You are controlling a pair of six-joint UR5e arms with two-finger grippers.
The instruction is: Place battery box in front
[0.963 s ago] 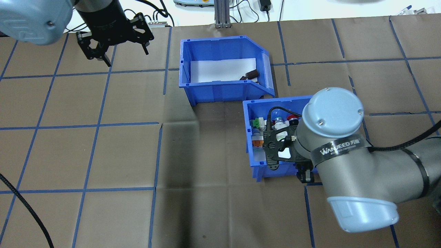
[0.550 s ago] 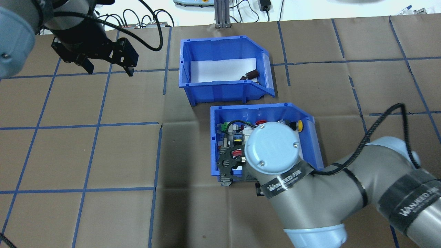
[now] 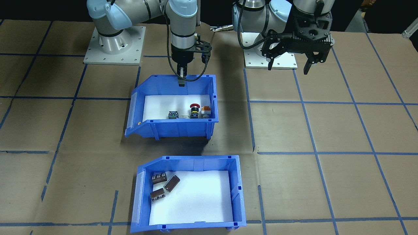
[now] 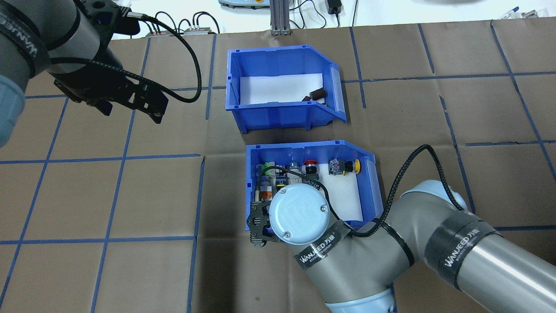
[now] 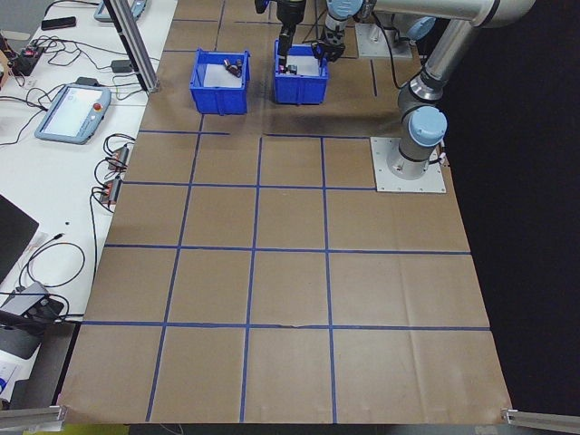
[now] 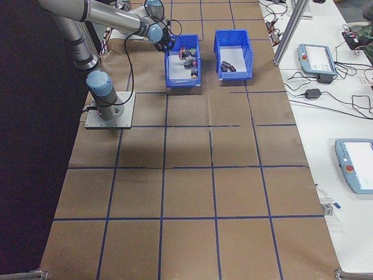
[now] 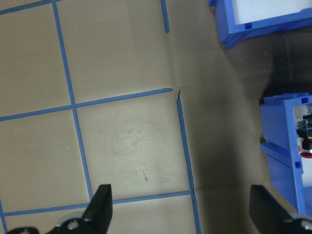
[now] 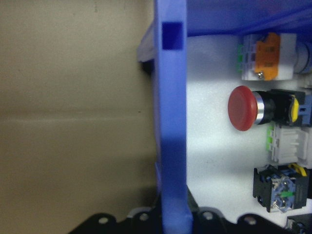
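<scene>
The battery box (image 4: 278, 115) is a blue bin with a white foam floor and small brown cylinders (image 3: 163, 186). It stands on the far side of the table, nearest the front-facing camera (image 3: 192, 163). Just behind it, toward the robot, stands the like blue bin of push-buttons (image 4: 304, 150). My right gripper (image 3: 181, 81) is shut on the robot-side wall of that button bin (image 8: 170, 122), not on the battery box. My left gripper (image 4: 130, 111) hangs open and holds nothing, well to the left over bare table (image 7: 183, 214).
Brown paper with a blue tape grid covers the table (image 4: 108, 195). A metal post (image 4: 278, 17) and cables lie past the far edge. The right arm's elbow (image 4: 434, 256) spans the near right of the table.
The right arm has dragged the button bin leftward in the overhead view, to sit directly behind the battery box. The left arm has swung back toward the robot. The battery box has not moved.
</scene>
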